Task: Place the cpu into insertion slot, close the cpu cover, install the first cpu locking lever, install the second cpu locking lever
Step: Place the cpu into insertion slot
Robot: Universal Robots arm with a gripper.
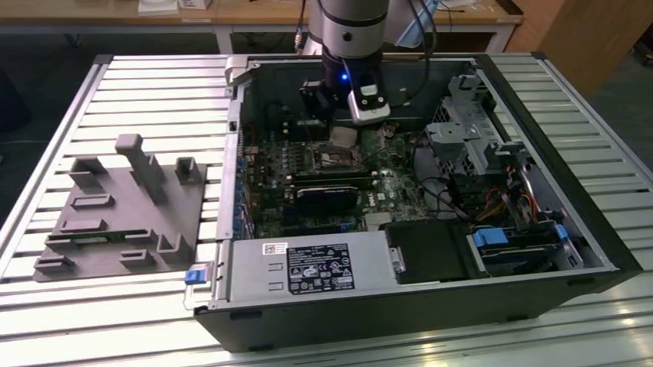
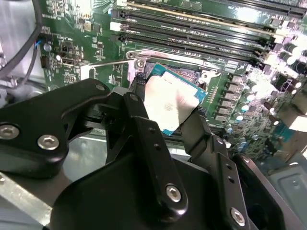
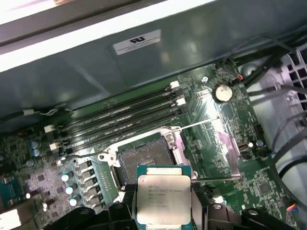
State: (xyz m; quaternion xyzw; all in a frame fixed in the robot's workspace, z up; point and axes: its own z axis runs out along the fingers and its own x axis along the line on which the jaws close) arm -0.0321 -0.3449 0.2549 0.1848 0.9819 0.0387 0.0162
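The room straight above the socket (image 3: pixel 144 160) is occupied by the tool (image 3: pixel 164 211), in which the chip (image 3: pixel 164 199) is clamped; the socket's dark centre is uncovered. Passage is hemmed on one side by the memory slots (image 3: pixel 124 112), and on another by the swung-open cover plate (image 3: pixel 221 143) and a raised wire lever (image 3: pixel 204 124). At the exterior view's right the case is crowded by a drive cage (image 1: pixel 459 138) and cables (image 1: pixel 439 191). Its near end is walled by the power-supply box (image 1: pixel 306 271), and a black card (image 1: pixel 326 195) is set just near of the socket.
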